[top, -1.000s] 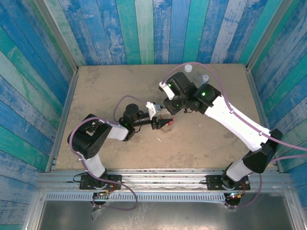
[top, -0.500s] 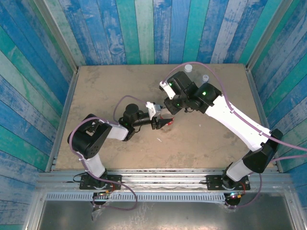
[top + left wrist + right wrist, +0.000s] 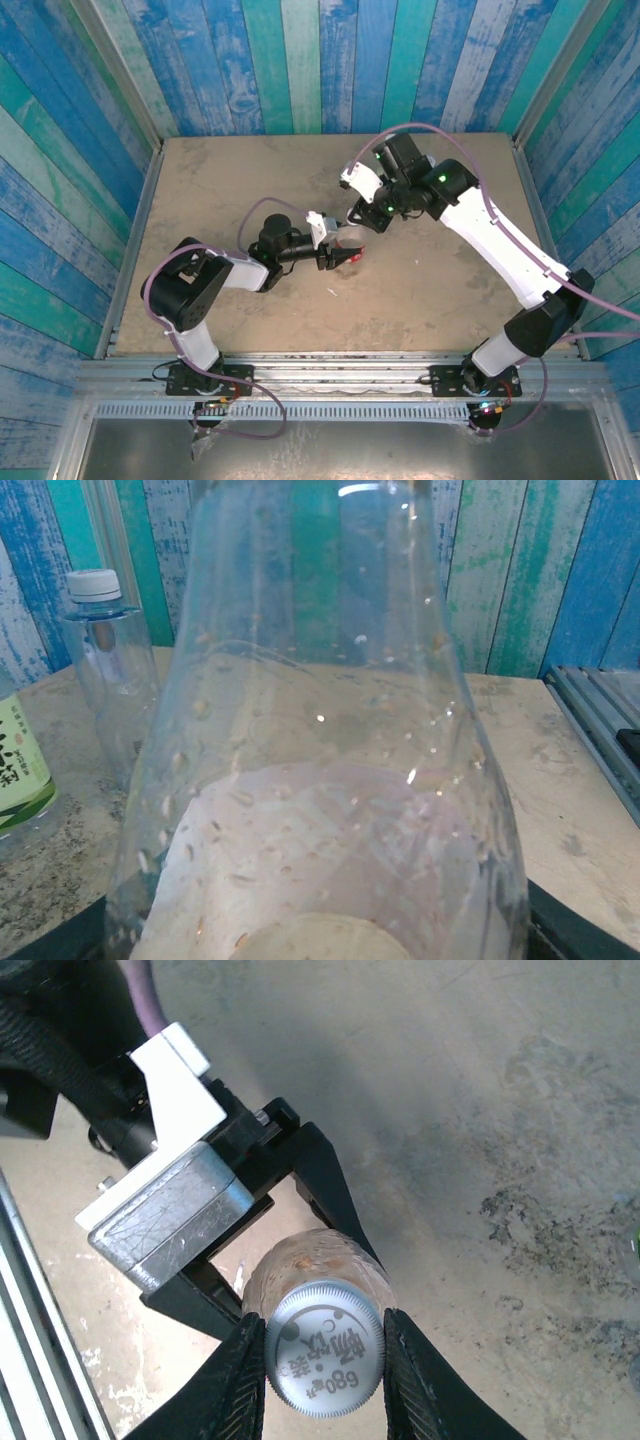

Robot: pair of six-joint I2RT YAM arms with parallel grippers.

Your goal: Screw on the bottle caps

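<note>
Right end effector is squeezed in narrow on a small round cap. One black finger presses on each side of the cap. The cap is grey and shiny with printed marks on top. It sits on the neck of a clear bottle, and the right wrist camera looks straight down on it.

Left end effector holds the same bottle lower down. Its two black fingers hug the bottle from both sides, well below the cap.

Seen from above, the left end effector reaches in from the left. The right end effector comes in from the far right, just over it. The bottle is between them, near the middle of the table. A bit of red shows low on the bottle.

The left wrist camera is very close to the held bottle. The plastic is clear with little specks, and a white patch shows low down through it. Behind it on the left, a slim bottle stands upright on the table with a white cap on top. At the far left edge is a green-label bottle, near the slim one. A plank wall painted blue and green stands behind them.
</note>
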